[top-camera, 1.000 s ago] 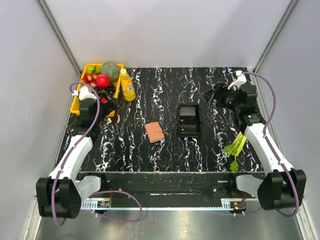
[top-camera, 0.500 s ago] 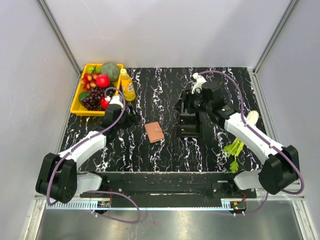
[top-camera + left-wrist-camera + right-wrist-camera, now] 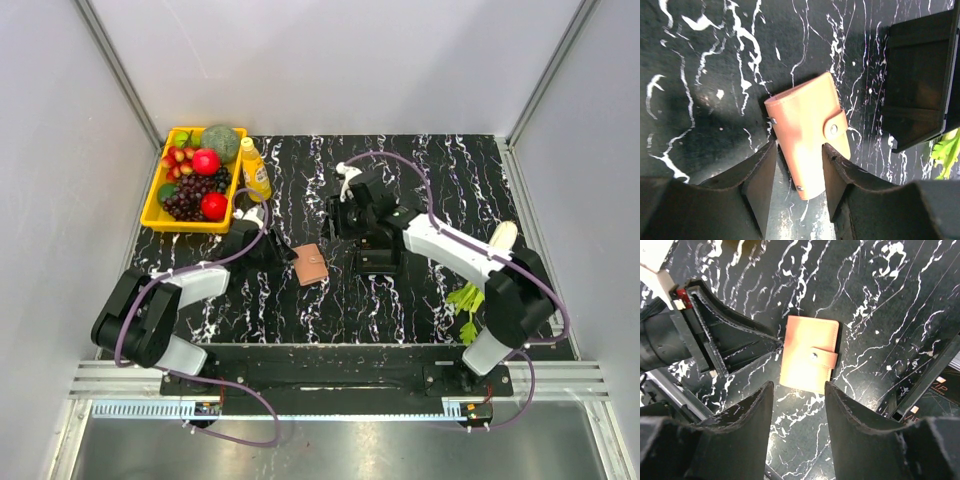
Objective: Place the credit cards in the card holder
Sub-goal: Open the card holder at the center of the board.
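Note:
The card holder (image 3: 311, 264) is a tan-brown wallet with its snap tab shut, lying flat on the black marble table. My left gripper (image 3: 799, 172) is low at the wallet's left edge. Its fingers (image 3: 760, 182) stand open at that edge. My right gripper (image 3: 799, 407) hangs open above the card holder (image 3: 809, 354), not touching it. A dark credit card (image 3: 942, 390) with pale lettering shows inside the black open box (image 3: 378, 248), just right of the wallet.
A yellow tray (image 3: 152, 212) of fruit and a yellow bottle (image 3: 254, 168) stand at the back left. Green leafy stalks (image 3: 470, 298) and a white vegetable (image 3: 503, 235) lie on the right. The left gripper (image 3: 730, 345) fills the space left of the wallet.
Both arms have swung in from the table's sides to the card holder. Both pairs of jaws have narrowed. The wallet and the box have not moved.

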`<control>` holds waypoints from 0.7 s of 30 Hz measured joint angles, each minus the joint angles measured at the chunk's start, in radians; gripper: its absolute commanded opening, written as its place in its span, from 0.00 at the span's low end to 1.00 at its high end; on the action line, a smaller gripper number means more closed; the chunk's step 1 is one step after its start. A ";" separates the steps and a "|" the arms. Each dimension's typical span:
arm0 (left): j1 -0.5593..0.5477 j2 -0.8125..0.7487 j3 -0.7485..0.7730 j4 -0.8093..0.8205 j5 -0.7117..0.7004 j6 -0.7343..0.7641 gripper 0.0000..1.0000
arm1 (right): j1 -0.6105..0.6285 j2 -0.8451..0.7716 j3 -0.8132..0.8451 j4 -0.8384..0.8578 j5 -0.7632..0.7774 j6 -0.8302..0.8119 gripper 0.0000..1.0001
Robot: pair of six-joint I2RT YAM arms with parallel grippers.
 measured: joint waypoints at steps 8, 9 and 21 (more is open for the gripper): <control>-0.028 0.068 -0.011 0.068 0.035 -0.039 0.49 | 0.026 0.091 0.014 -0.048 0.039 0.000 0.53; -0.029 0.068 -0.018 0.074 0.035 -0.040 0.49 | 0.029 0.097 0.014 -0.051 0.039 0.000 0.53; -0.085 0.086 -0.040 0.097 -0.005 -0.069 0.30 | 0.054 0.173 0.018 -0.060 0.045 0.010 0.53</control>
